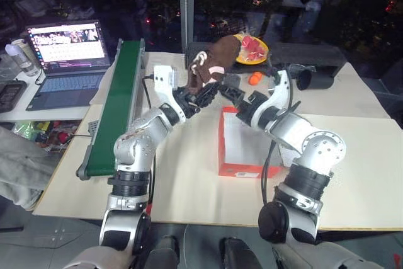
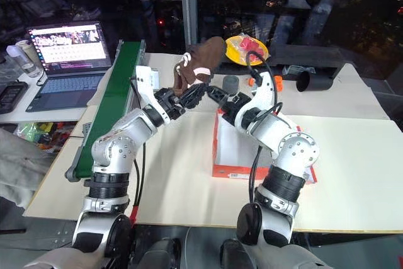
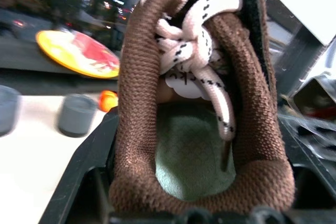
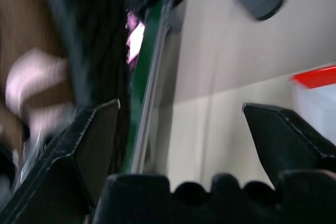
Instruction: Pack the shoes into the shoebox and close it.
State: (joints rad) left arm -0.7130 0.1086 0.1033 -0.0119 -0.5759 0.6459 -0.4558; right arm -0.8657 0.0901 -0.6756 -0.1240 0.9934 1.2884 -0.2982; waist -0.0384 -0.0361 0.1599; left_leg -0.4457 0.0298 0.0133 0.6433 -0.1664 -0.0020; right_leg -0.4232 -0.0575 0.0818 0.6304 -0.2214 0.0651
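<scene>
1. Mid-way through packing: one brown shoe (image 1: 211, 67) lifted clear of the bench (image 1: 189, 187), held up in the air above the far middle of the bench, just beyond the far end of the red-orange box (image 1: 242, 169).
2. Left end effector (image 1: 200, 100) clamped on the shoe around its heel opening; in the left wrist view, brown collar (image 3: 137, 103) and white laces (image 3: 197, 51) sit pressed between the two black fingers, pale insole visible inside.
3. Right end effector (image 1: 230, 94) spread wide and holding nothing, raised close to the shoe and apparently just short of touching it; in the right wrist view, both black fingers (image 4: 97, 140) stand far apart with bare bench between them.
4. Box lying open on the middle of the bench, white interior facing up, no shoe visible inside it; lid partly hidden behind the right arm.
5. Second shoe not identifiable in these views.
6. Likely next move: bring the shoe back over the box opening, turn it to lie along the box's long side, lower it in, then release; possibly steady it or take it over with the free right end effector.
7. Risk, as a judgement: a grip on the soft collar alone may let the shoe swing or slip while it is carried.
</scene>
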